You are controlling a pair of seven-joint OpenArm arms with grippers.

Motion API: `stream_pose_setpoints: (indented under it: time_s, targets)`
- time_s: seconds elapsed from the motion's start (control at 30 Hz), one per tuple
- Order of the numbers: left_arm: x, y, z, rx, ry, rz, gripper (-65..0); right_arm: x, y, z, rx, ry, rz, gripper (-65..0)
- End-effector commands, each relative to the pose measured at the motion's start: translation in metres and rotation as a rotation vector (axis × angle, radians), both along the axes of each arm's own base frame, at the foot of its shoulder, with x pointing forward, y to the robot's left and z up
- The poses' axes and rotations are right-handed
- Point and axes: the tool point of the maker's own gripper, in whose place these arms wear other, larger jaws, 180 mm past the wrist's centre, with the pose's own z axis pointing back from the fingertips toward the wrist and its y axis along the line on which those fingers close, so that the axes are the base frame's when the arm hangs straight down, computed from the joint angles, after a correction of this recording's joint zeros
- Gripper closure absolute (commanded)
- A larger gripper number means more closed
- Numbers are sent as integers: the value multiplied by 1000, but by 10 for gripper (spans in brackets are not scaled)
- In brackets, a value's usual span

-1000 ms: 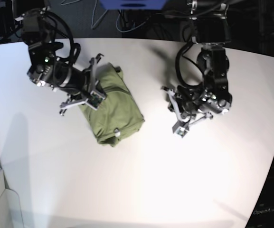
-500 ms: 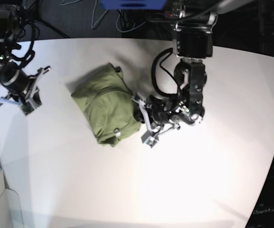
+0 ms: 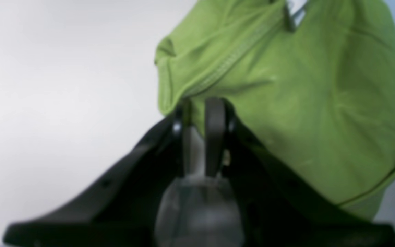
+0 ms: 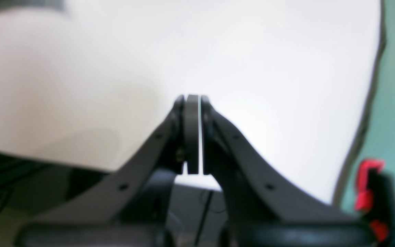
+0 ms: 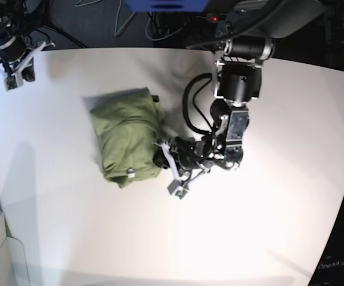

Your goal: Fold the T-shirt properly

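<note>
One claw at the shirt's edge, one parked away.
Folded into a compact bundle, the T-shirt lies left of centre on the desk; the left claw pushes against its right edge (likely tidying the fold), so next comes a gentle square-up. Pressed together on nothing, the right claw hangs over the desk's far corner.
</note>
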Motion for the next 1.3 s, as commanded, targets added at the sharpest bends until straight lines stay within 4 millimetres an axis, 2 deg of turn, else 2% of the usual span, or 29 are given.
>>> stream_pose_setpoints:
  time_s: [0.0, 0.17, 0.27, 0.33, 0.4, 0.5, 0.6, 0.67, 0.73, 0.83, 0.9, 0.93, 1.0, 1.1, 1.17, 1.27]
  targets:
    - [16, -8, 21, -38, -56, 1, -78, -5, 0, 5, 2, -20, -11, 0]
    - [35, -6, 42, -34, -108, 4, -78, -36, 18, -5, 69, -9, -55, 0]
    - [38, 5, 50, 13, -123, -3, -78, -50, 29, -9, 108, -8, -83, 0]
    - [43, 28, 57, 69, -145, 13, -78, -55, 34, -9, 125, -20, -93, 0]
    - [37, 56, 58, 123, -141, 53, -78, -62, 37, -10, 137, -18, -107, 0]
    - [20, 98, 62, 246, -148, 83, -78, -75, 28, -10, 125, -9, -176, 0]
    - [-14, 151, 65, 423, -144, 99, -78, -95, 12, -12, 105, 9, -274, 0]
    - [-47, 181, 65, 537, -134, 97, -78, -112, -3, -18, 92, 35, -332, 0]
    - [-81, 209, 70, 654, -128, 83, -78, -129, -8, -31, 106, 74, -378, 0]
    - [-136, 237, 69, 786, -78, 36, -78, -152, -7, -53, 147, 142, -419, 0]
    - [-178, 254, 55, 835, 12, 3, -78, -168, -6, -70, 178, 195, -441, 0]
    - [-193, 261, 49, 844, 47, 0, -78, -175, -6, -77, 192, 216, -454, 0]
    - [-228, 270, 34, 836, 126, -5, -78, -182, -6, -92, 226, 231, -481, 0]
    - [-271, 270, 18, 791, 192, -21, -78, -197, 0, -117, 265, 260, -515, 0]
    - [-294, 262, 5, 731, 220, -30, -78, -206, 11, -139, 287, 291, -520, 0]
    - [-326, 247, -26, 599, 276, -1, -78, -213, 37, -173, 344, 313, -525, 0]
